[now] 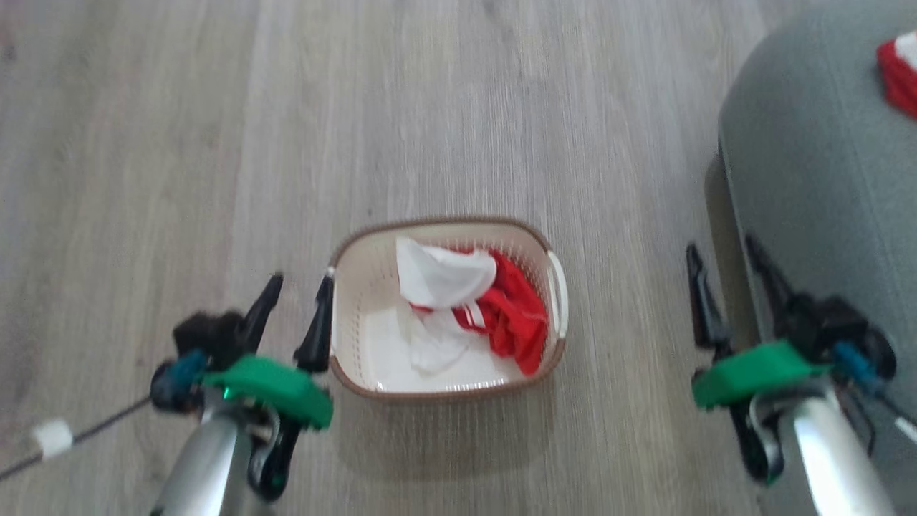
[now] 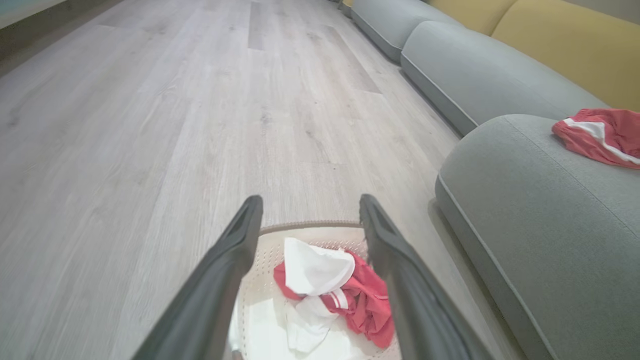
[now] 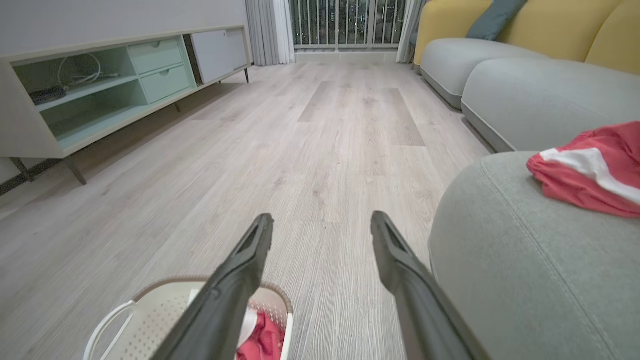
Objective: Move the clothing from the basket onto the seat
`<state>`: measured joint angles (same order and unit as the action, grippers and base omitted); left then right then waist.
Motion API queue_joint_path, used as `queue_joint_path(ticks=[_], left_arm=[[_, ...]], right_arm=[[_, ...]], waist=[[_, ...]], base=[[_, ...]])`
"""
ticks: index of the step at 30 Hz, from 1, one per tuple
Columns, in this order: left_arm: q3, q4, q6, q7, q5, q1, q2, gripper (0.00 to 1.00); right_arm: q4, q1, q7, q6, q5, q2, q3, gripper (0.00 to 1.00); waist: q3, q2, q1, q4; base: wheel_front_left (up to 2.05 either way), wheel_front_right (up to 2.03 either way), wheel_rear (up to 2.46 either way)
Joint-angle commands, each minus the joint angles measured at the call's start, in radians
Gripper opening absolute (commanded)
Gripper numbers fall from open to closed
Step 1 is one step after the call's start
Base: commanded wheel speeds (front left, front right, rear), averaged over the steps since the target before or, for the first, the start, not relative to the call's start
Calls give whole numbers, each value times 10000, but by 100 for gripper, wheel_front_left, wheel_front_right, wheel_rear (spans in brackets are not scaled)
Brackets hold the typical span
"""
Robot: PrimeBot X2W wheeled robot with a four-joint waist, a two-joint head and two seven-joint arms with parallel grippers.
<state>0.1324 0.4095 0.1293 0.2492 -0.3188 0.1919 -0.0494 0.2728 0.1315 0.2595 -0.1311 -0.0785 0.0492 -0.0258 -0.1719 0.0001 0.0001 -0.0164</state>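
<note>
Since one striped garment (image 1: 899, 72) sits on the seat (image 1: 809, 179) while the rest of the clothing (image 1: 501, 308) is bunched in the basket (image 1: 444, 221), it looks about halfway done. Both the left hand (image 1: 301, 279) and right hand (image 1: 720, 245) gape wide, holding nothing. Next up, one probably dips in and pinches fabric.

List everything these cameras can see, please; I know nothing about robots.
Oval perforated plastic basket: one, cream with brown rim, on the floor.
Soft fabric clothing: one heap, red and white, inside the basket.
Striped fabric garment: one, red with white stripe, on the seat.
Rounded upholstered seat: one, grey-green, right of the basket.
Further sofa sections: two, grey with yellow backs, beyond the seat.
Low cabinet: one, cream and pale green, against the wall opposite the sofa.
Wood-look floor: one, pale grey-brown, under everything.
Left gripper: one, dark fingers, open, beside the basket.
Right gripper: one, dark fingers, open, beside the seat.
</note>
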Motion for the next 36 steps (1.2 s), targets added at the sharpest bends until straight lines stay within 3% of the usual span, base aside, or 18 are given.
queue_joint_path(ticks=[1,11,19,31,36], left_arm=[[-122,-153,13,126,-69,797,-24,100],[1010,1419,-203,126,454,4052,-11,100],[2031,3928,-1239,-1038,356,6405,-10,100],[1484,6581,-2361,-914,110,7825,-539,100],[1264,7147,-2486,-737,-84,8139,-731,100]], right_arm=[[-495,658,23,4,81,11,178,100],[-1732,2731,23,4,121,11,245,100],[-2260,3479,23,4,-445,11,392,100],[-2590,3202,23,4,-1568,10,785,100],[-2634,3038,23,4,-1703,10,783,100]], waist=[[-969,-1,-1,308],[-4815,-1,-1,1152],[-6546,-1,-1,1840],[-7157,-1,-1,2854],[-7259,-1,-1,2964]], base=[[0,0,0],[0,0,0],[0,0,0],[0,0,0],[0,0,0]])
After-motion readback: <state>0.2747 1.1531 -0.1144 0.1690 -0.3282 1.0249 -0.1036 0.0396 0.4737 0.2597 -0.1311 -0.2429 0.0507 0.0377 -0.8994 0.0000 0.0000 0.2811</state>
